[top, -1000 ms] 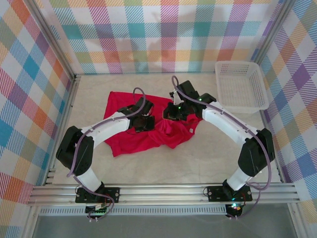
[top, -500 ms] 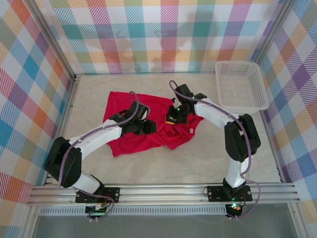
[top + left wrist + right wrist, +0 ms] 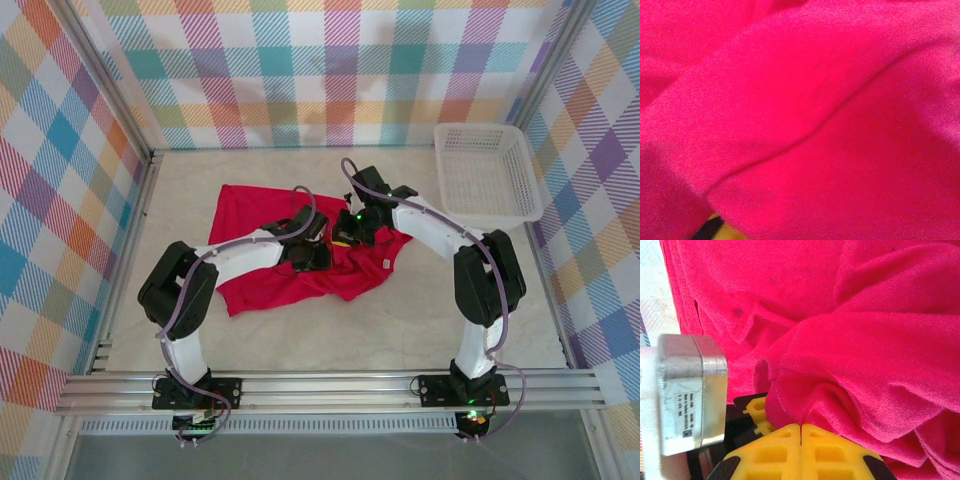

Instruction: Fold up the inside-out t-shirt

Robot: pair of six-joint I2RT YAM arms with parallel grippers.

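Shifted rightward since a moment ago, left gripper (image 3: pixel 312 256) closed, down on the bright red crumpled cloth t-shirt (image 3: pixel 255 285), right gripper (image 3: pixel 801 431) clenched on a fold of it, shirt spread mid beige tabletop (image 3: pixel 400 320).

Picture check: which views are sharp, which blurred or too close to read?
Top external: evenly lit and sharp, the t-shirt clear, shadows soft. Left wrist: so close to the red cloth that it is soft and grainy, one fold readable. Right wrist: cloth weave sharp, right gripper with its yellow jaws crisp, silver block at left slightly soft.
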